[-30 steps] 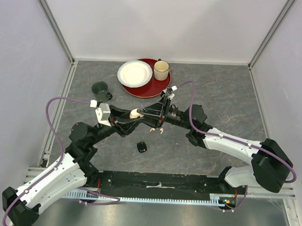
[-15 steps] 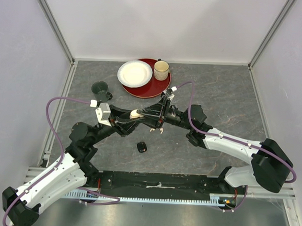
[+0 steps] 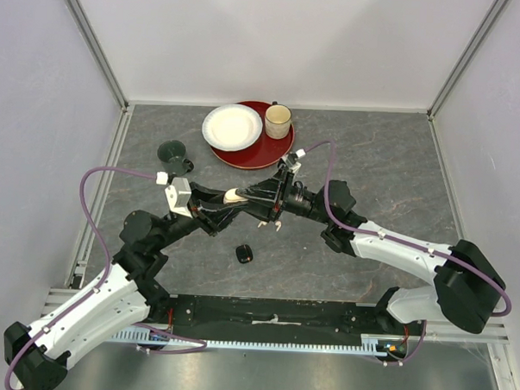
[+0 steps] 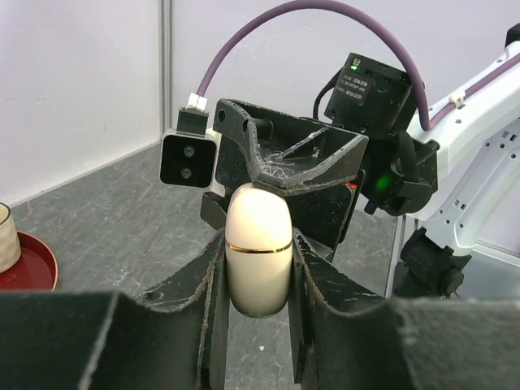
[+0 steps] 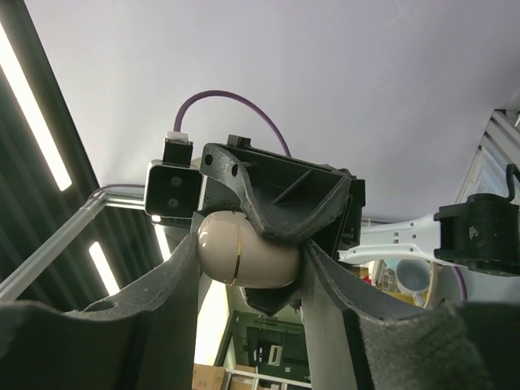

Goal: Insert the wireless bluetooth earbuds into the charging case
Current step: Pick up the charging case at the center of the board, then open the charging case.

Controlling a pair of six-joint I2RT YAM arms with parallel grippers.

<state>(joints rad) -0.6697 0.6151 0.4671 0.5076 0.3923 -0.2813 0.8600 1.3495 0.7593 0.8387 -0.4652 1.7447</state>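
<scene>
Step in hand, by my read: getting the case open, no earbud in yet. Cream pebble-shaped plastic charging case (image 3: 234, 195) is raised over mid-table, lid closed at its gold seam. Left gripper (image 4: 258, 280) pinches it between both fingers. Right gripper (image 5: 248, 262) pinches it too, from the right, claws nose to nose. Tiny pale stemmed earbuds (image 3: 277, 224) seem to lie on the grey stone-look table (image 3: 373, 165) just near of the claws, apart from them; too small to be sure. Next move probably calls for one claw steadying the base while the other levers the lid at the seam. The smooth shell could slip.
</scene>
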